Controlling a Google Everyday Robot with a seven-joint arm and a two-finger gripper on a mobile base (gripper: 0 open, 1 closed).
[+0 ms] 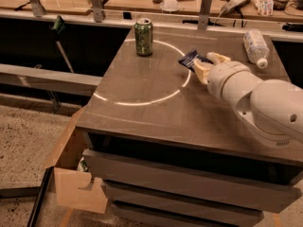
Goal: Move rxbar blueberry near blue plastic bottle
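The grey-brown surface has a thin bright ring of light across its far half. A green can stands upright at the far left, on the ring's edge. The blue plastic bottle lies on its side at the far right. Between them, the tool sits low over the surface, pinching the rxbar blueberry at one end.
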